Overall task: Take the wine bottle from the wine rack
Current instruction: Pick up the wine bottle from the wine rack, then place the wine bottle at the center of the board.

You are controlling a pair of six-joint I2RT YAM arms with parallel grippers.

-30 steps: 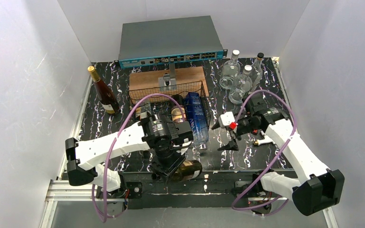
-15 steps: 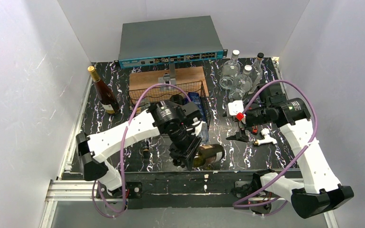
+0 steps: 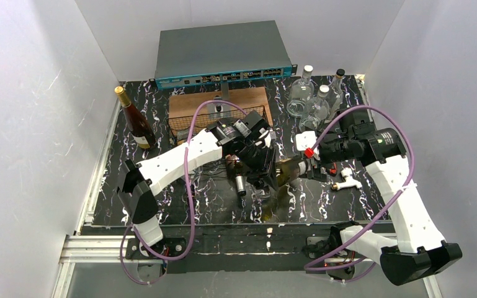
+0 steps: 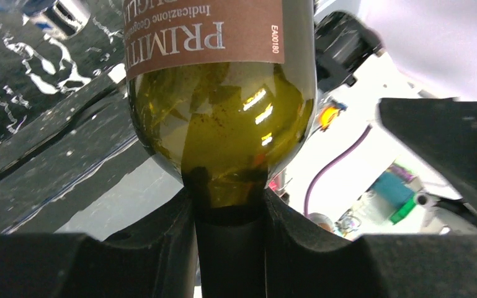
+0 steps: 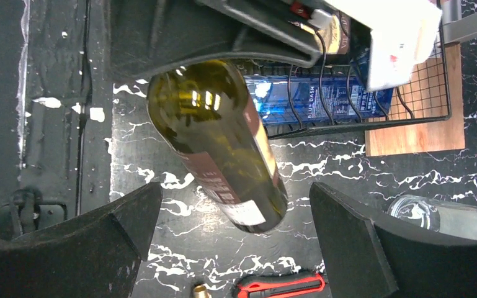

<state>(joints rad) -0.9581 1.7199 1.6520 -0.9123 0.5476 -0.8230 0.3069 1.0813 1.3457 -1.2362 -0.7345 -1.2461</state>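
The wine bottle point(image 5: 223, 149), clamped at the neck by the left gripper point(image 4: 229, 217), is held off the wine rack point(image 3: 189, 123), unreleased; the right gripper point(image 5: 236, 214) is spread empty.

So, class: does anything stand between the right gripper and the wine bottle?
Nothing visible does. The bottle lies in the gap of the open right gripper, with the left gripper gripping its neck.

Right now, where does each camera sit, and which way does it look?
Top external: above, behind the bases, looking down on the table; both arms show.
Left wrist: on the left tool, looking along the wine bottle it clamps by the neck.
Right wrist: on the open right tool, its fingers framing the bottle and wine rack below.
All share the bottle.
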